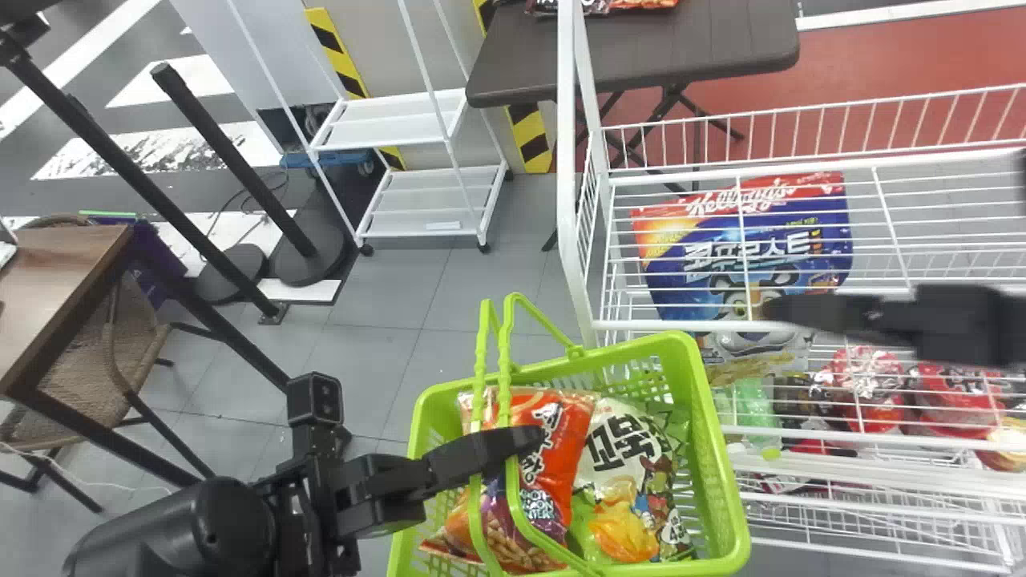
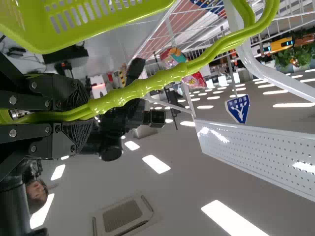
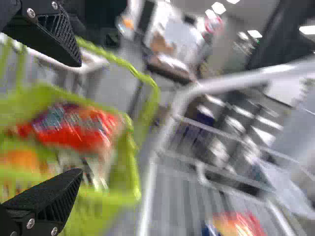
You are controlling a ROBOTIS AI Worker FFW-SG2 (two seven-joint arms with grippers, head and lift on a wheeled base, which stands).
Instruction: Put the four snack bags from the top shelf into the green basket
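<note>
In the head view my left gripper (image 1: 525, 441) is at the handles of the green basket (image 1: 705, 417); in the left wrist view the same gripper (image 2: 81, 110) is shut on the green handles (image 2: 147, 84). A red-orange snack bag (image 1: 553, 461) and a white-and-green one (image 1: 621, 441) lie inside the basket. My right gripper (image 1: 781, 311), blurred, is over the wire rack right of the basket. Seen in the right wrist view, this gripper (image 3: 78, 118) has its fingers apart, nothing between them, with the basket (image 3: 130, 194) beyond. A large blue-and-red bag (image 1: 753, 248) lies in the rack.
The white wire rack (image 1: 567, 200) borders the basket on the right, its post and front rails close to the right arm. Red packages (image 1: 866, 385) and a green bottle (image 1: 753, 405) sit lower in it. A dark table (image 1: 641, 48) and a white cart (image 1: 385, 120) stand farther back.
</note>
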